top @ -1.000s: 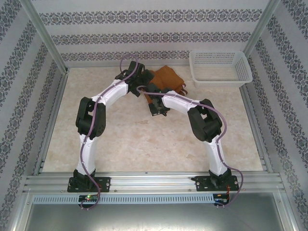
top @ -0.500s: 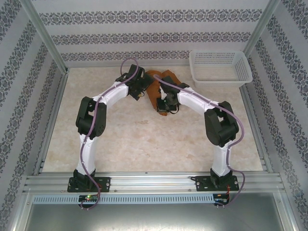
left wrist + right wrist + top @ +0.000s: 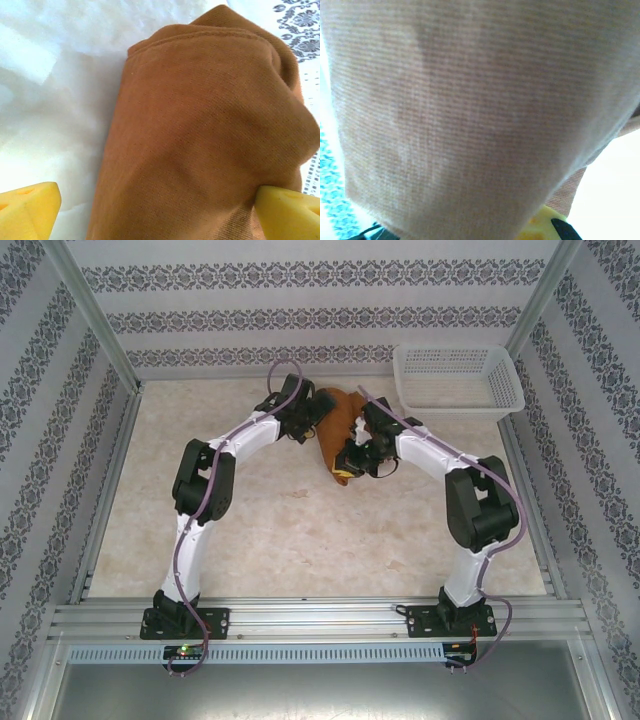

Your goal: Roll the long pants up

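Rust-brown cloth sits between your two grippers: the pants (image 3: 335, 425) are a narrow bundle on the table (image 3: 250, 530) near the middle of its far edge, left of the white basket (image 3: 458, 380) in the far right corner and apart from it. Your left gripper (image 3: 157, 216) is spread wide and straddles the roll. Its right pad (image 3: 287, 212) presses into the cloth, while its left pad (image 3: 27, 212) sits clear of it over bare table, so nothing is clamped. Your right gripper (image 3: 358, 455) is at the near end of the bundle, touching it. From its wrist camera, cloth hangs right across the lens and a sliver of yellow pad (image 3: 544, 222) peeks out at the bottom, so you cannot tell whether those jaws are apart or pinched on the fabric. Compared with a second ago, the pants have gone from a broader, flatter patch to a tighter, narrower shape, both wrists have shifted toward the basket side, and your right elbow has swung out toward the right edge
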